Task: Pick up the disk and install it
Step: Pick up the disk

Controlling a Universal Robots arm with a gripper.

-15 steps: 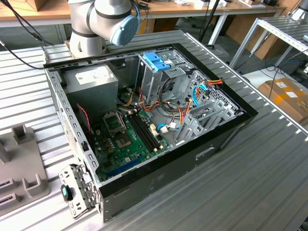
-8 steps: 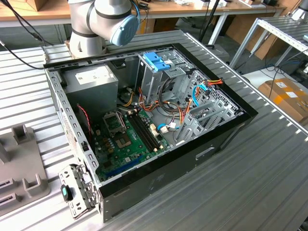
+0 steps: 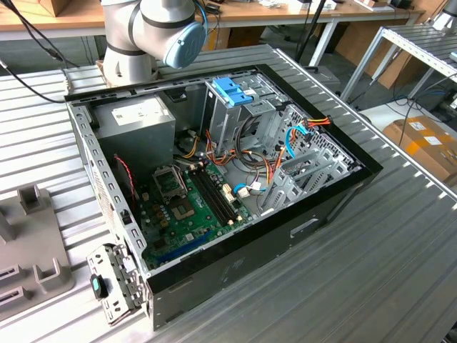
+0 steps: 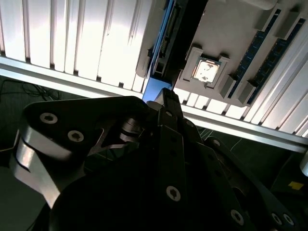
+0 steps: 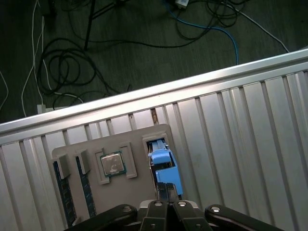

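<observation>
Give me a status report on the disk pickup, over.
Gripper close over the disk. Disk on edge in the grey holder tray, beside the CPU. No obstruction seen between them.

Open computer case (image 3: 285, 246) on slatted table (image 3: 378, 279).
You see the grey power box (image 3: 136, 127) beside the green circuit board (image 3: 178, 218) inside it.

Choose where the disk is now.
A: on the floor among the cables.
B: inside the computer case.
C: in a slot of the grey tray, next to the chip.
C: the first wrist view shows the disk standing in a slot of the tray, beside the chip.
</observation>
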